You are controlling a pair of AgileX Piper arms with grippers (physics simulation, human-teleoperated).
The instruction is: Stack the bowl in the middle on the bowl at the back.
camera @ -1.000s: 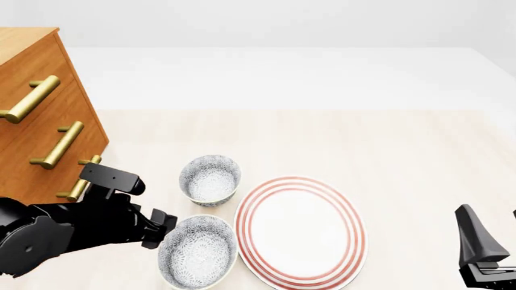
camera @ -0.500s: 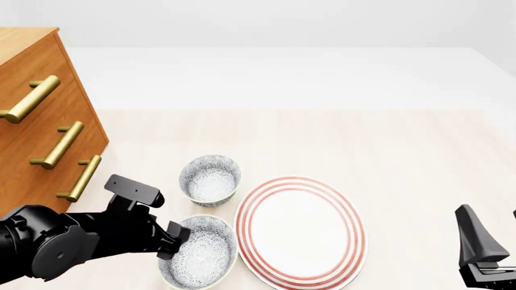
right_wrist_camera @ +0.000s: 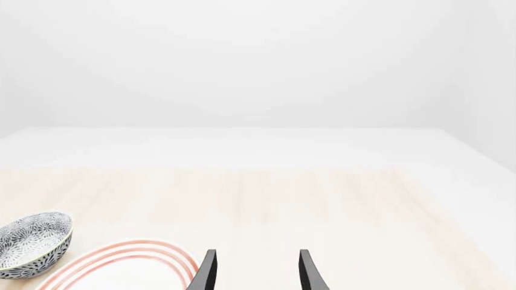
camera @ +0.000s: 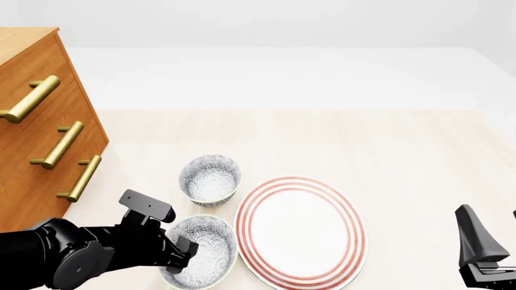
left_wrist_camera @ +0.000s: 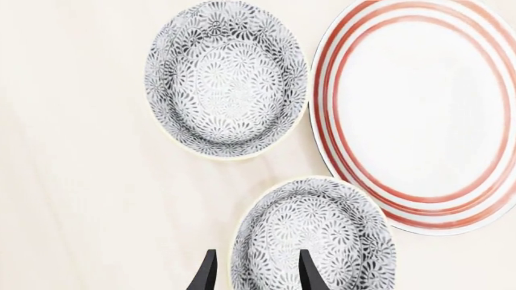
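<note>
The bowl in the middle (camera: pixel 205 248) (left_wrist_camera: pixel 322 235) is white with fine grey speckle and sits near the table's front. The bowl at the back (camera: pixel 209 178) (left_wrist_camera: pixel 226 78) has the same pattern and stands just beyond it. My left gripper (camera: pixel 182 250) (left_wrist_camera: pixel 256 275) is open and low at the middle bowl's left side. One finger is inside the rim and the other outside it. My right gripper (camera: pixel 477 254) (right_wrist_camera: pixel 256 272) is open and holds nothing, far off at the front right.
A white plate with red rings (camera: pixel 300 229) (left_wrist_camera: pixel 419 115) lies right beside both bowls. A wooden drawer chest with brass handles (camera: pixel 40 121) stands at the left, close behind my left arm.
My left gripper has moved right and down, from beside the middle bowl to straddling its left rim. The bowls, the plate and my right arm have not moved.
</note>
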